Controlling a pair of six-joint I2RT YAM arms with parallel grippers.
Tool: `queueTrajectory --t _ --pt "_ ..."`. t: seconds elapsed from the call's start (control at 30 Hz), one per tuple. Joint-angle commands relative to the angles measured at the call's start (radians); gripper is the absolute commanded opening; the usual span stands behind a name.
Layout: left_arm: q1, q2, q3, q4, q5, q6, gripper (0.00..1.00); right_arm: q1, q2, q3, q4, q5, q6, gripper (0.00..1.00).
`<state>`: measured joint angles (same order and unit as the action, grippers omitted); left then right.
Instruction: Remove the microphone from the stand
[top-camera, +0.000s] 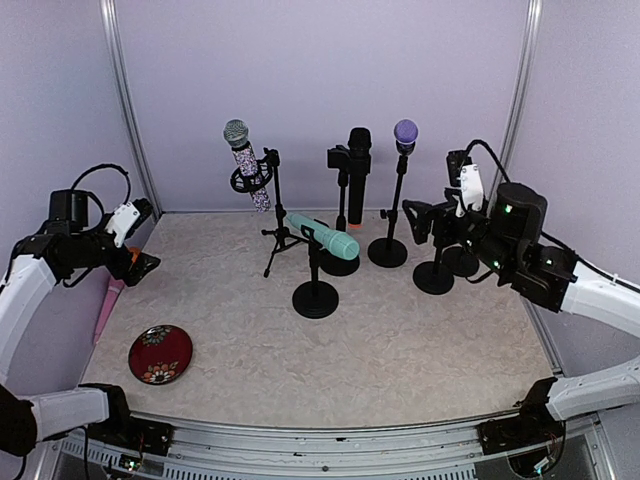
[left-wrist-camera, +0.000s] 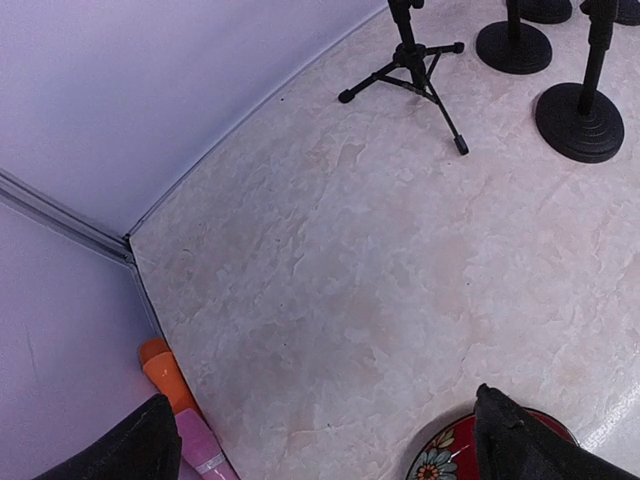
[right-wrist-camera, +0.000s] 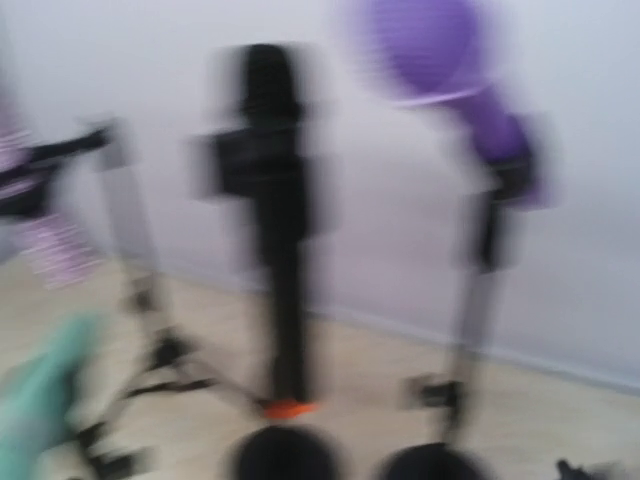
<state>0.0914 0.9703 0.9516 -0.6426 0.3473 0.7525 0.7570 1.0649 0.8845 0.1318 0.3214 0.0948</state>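
four microphones sit in stands toward the back of the surface (top-camera: 400, 340): a sparkly one (top-camera: 246, 163) on the tripod stand (top-camera: 278, 235), a teal one (top-camera: 323, 236) lying nearly level in its clip, and a black one (top-camera: 358, 158) and a purple-headed one (top-camera: 405, 133), both upright. the right hand (top-camera: 447, 215) hangs beside two bare stands (top-camera: 434, 272), near the purple-headed one. its wrist view is smeared and shows no fingers, but that hand is wide open. nothing looks held in it. the left hand (left-wrist-camera: 322, 400) is spread wide and empty. it is at the left edge, well apart from every stand, above an orange-and-pink object (left-wrist-camera: 180, 405) by the wall and a red dish (left-wrist-camera: 470, 455).

crowding looks like the main risk. a reach for the purple-headed one passes right by the bare stands, and a brushed pole could tip into its neighbours. the smear suggests quick motion, which would make such a knock harder. a tight clip is the other worry: with nothing bracing the base, the whole stand may lift with the microphone, then drop. a jolt could also slide the teal one out of its clip.
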Motion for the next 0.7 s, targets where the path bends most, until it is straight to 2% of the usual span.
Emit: queueTrajectory --t 0.0,0.2,0.33,0.67 --pt "0.011 0.019 0.023 -0.021 0.061 0.021 0.99 0.174 -0.029 -0.085 0.055 0.012 0.011 1.00" --pt "0.014 -0.001 0.016 -0.041 0.130 0.037 0.99 0.302 0.069 -0.074 0.090 -0.011 -0.038 1.00" --pt "0.011 -0.034 -0.009 -0.041 0.154 0.050 0.99 0.312 0.157 -0.043 0.127 -0.027 -0.023 1.00" --pt "0.001 -0.064 -0.043 -0.051 0.141 0.066 0.99 0.308 0.434 0.140 0.144 0.092 -0.026 0.99"
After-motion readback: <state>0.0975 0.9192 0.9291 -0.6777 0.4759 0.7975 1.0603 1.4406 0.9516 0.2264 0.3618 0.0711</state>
